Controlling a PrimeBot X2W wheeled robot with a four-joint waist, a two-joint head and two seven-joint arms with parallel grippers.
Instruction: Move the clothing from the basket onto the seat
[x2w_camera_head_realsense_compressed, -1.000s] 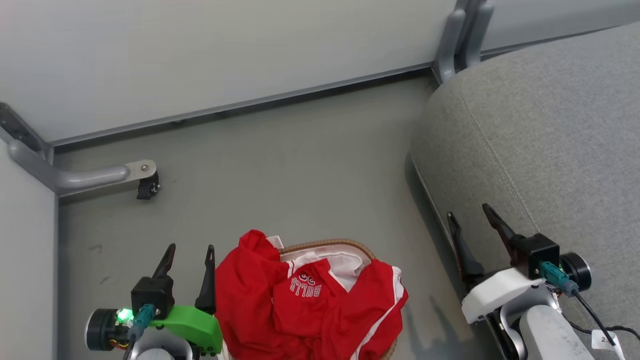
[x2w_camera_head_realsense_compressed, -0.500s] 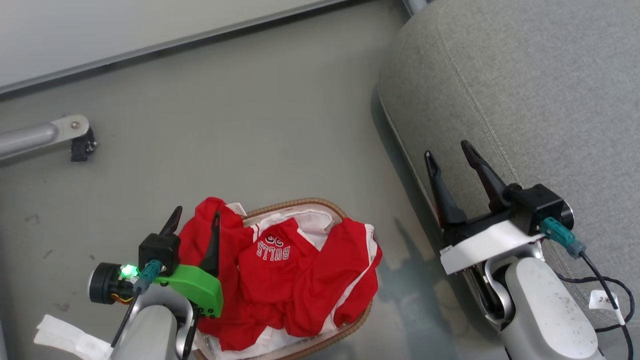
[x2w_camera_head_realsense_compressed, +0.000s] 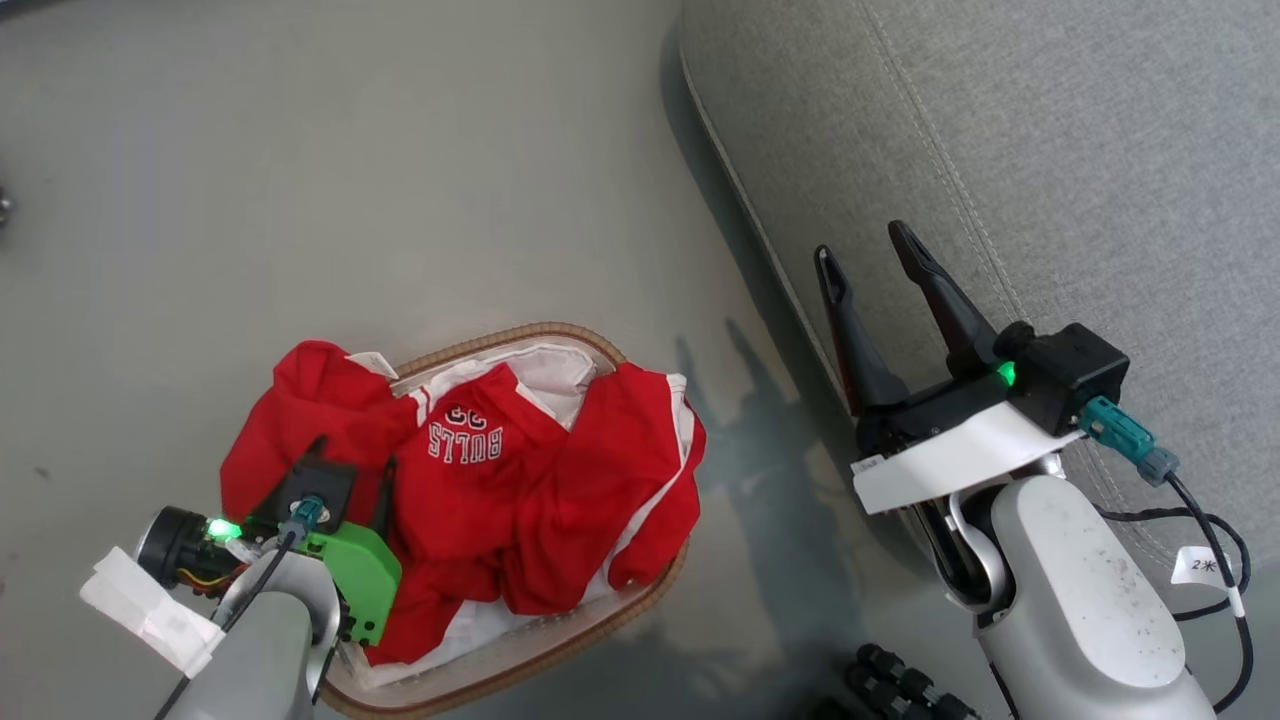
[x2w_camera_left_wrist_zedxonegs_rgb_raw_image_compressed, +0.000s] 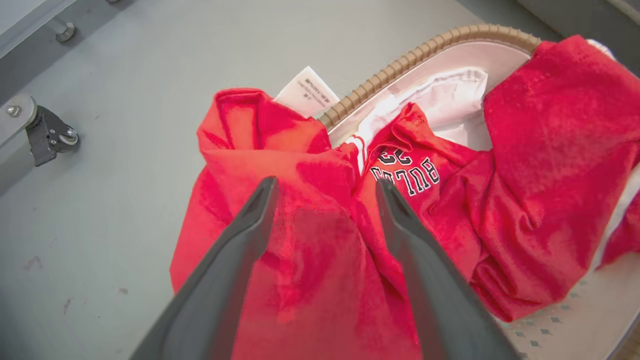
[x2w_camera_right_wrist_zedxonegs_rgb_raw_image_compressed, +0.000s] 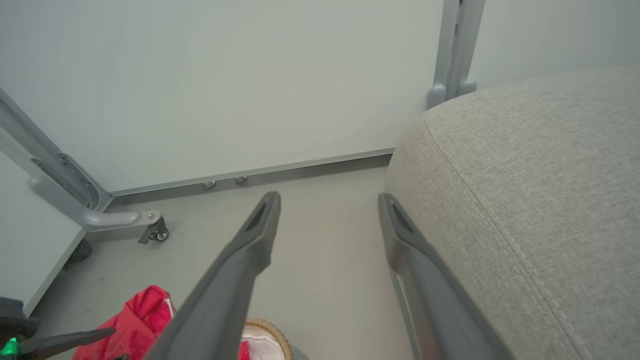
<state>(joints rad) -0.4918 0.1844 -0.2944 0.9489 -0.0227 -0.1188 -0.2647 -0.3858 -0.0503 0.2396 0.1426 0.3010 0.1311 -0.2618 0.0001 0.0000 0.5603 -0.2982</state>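
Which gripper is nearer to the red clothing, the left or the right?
Left. The left gripper hangs open right over the clothing; the right gripper, also open, is off to the side, by the seat edge.

1. Most likely a robot test room dressed as a corner of a home rather than a lived-in house, though little of the room shows.
2. Plain pale partition panels (x2w_camera_right_wrist_zedxonegs_rgb_raw_image_compressed: 225, 75) stand in grey metal frame posts (x2w_camera_right_wrist_zedxonegs_rgb_raw_image_compressed: 452, 50). One frame foot ends in a small castor (x2w_camera_right_wrist_zedxonegs_rgb_raw_image_compressed: 159, 234), so these look like movable walls, as in a lab.
3. The floor (x2w_camera_head_realsense_compressed: 350, 180) is smooth bare grey, lightly scuffed.
4. The homely part is a grey fabric seat (x2w_camera_head_realsense_compressed: 1050, 130) and, on the floor near its edge, a basket (x2w_camera_head_realsense_compressed: 500, 338) heaped with red clothing (x2w_camera_head_realsense_compressed: 560, 490).
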